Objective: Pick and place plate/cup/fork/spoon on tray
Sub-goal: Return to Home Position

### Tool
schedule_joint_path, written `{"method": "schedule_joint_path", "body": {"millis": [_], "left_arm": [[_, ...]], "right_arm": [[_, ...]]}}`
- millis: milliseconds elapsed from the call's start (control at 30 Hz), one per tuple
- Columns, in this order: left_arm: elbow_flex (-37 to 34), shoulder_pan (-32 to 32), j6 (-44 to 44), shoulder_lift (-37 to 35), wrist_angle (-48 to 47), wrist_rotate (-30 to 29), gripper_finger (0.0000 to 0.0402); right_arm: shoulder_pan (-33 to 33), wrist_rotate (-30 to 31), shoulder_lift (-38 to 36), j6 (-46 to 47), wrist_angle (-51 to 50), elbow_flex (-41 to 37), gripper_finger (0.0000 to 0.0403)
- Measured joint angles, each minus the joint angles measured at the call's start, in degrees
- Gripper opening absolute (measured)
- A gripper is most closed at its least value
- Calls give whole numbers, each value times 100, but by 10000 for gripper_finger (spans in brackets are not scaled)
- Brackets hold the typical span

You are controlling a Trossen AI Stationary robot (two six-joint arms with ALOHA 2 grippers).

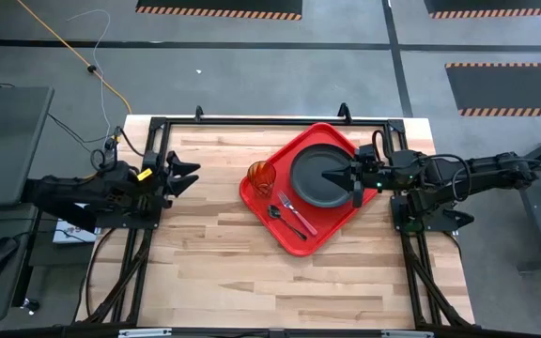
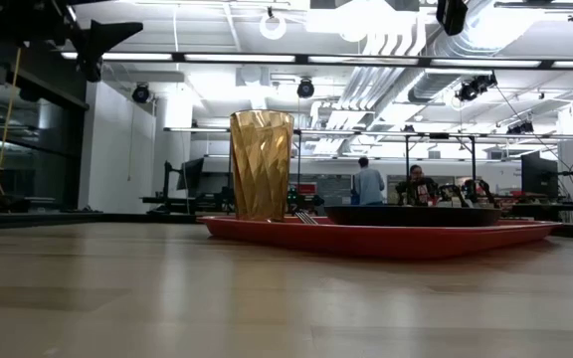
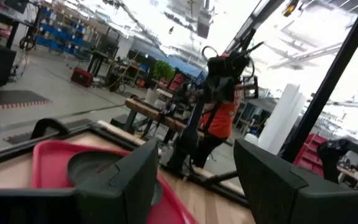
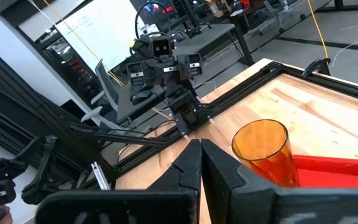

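The red tray lies on the right half of the wooden table. On it rest the dark plate, the amber cup upright at the tray's left corner, the red-handled fork and the dark spoon. My right gripper is shut and empty, raised over the plate; its wrist view shows its closed fingers with the cup beyond. My left gripper is open and empty, raised at the table's left edge, fingers pointing toward the tray.
A black metal frame runs along the table's far and side edges. Bare wood spreads across the near half and left of the tray. In the low view, people stand far off in the room behind.
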Motion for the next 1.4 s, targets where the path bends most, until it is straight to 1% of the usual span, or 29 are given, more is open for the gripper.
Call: {"method": "schedule_joint_path", "body": {"millis": [167,233,367,500,633,667,733,800,900,1000,1033,1200,1300,1400], "left_arm": [[0,0,2,-515,-559,-1,200],[-39,0,22,-685,-613,-1,200],[-344,0,11,-1006,-436,-7,200],[-694,-9,-6,-988,24,11,200],[-1092,-5,-153,-995,259,9,194],[-1144,-4,-183,-997,219,17,189],[-1129,-4,-234,-990,-147,24,172],[-1137,-4,-230,-988,-457,71,147],[-1132,-4,-64,-991,-636,127,90],[-1137,-1,114,-984,-860,114,20],[-1136,0,146,-981,-854,103,11],[-1134,7,268,-969,-855,65,2],[-1134,8,547,-914,-848,21,10],[-1134,9,649,-910,-842,18,16]], "right_arm": [[2,21,0,104,-2,0,2],[2,66,0,105,0,0,2],[0,166,0,153,-2,0,2],[0,186,0,228,-1,0,2],[0,186,0,255,-1,0,2],[0,188,0,254,-2,0,2],[0,188,0,256,2,0,2],[0,188,0,256,-2,0,2],[0,188,0,251,0,0,2],[0,189,0,249,-1,0,2],[0,188,0,246,-2,0,2],[0,188,-38,239,-23,0,2],[0,164,-190,236,-177,0,2],[2,177,-519,201,-606,0,0]]}}
